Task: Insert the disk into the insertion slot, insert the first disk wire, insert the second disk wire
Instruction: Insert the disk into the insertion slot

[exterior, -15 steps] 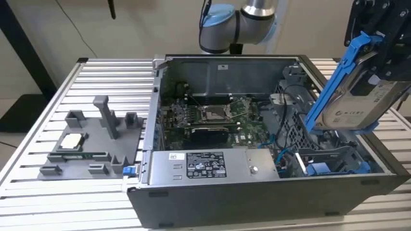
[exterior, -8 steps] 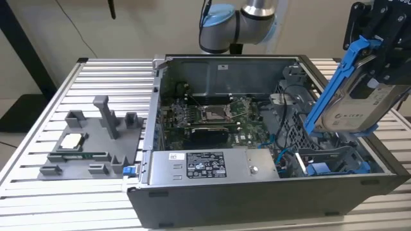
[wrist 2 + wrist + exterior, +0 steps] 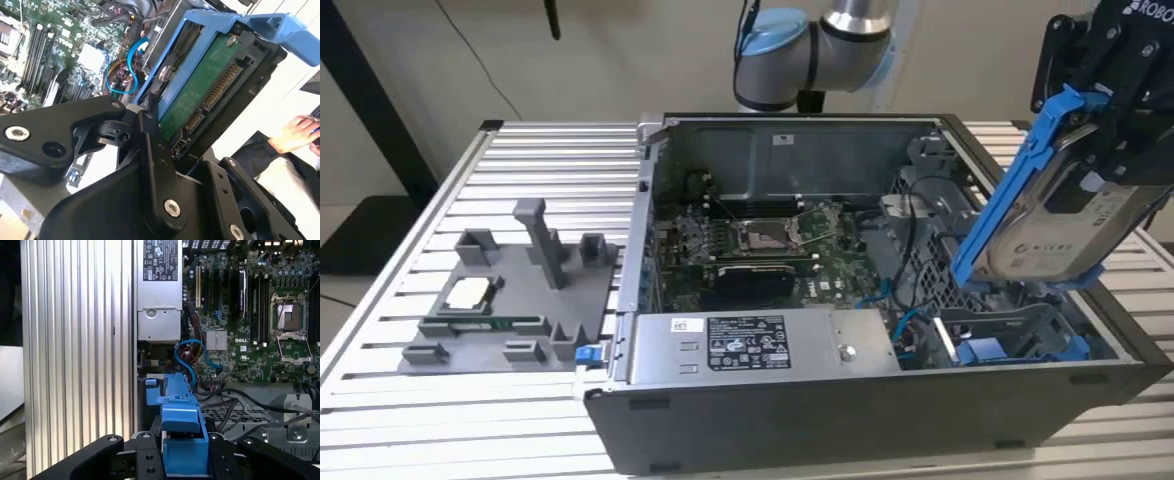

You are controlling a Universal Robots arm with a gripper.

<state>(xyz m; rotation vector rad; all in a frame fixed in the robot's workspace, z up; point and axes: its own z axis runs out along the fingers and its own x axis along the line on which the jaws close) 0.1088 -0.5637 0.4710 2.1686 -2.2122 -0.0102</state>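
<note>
Gripper [image 3: 1110, 118], at the upper right of the exterior view, was clamped on the one disk [image 3: 1047, 225], which it held tilted above the open computer case [image 3: 854, 420]. One insertion slot [image 3: 1003, 332] sat just below the disk at the lower right, with the disk not yet in it. One power-supply box [image 3: 747, 345] lay at lower centre. One grey fixture [image 3: 507, 300] sat at the left. One person's hand [image 3: 295, 134] showed in the second wrist view.
</note>
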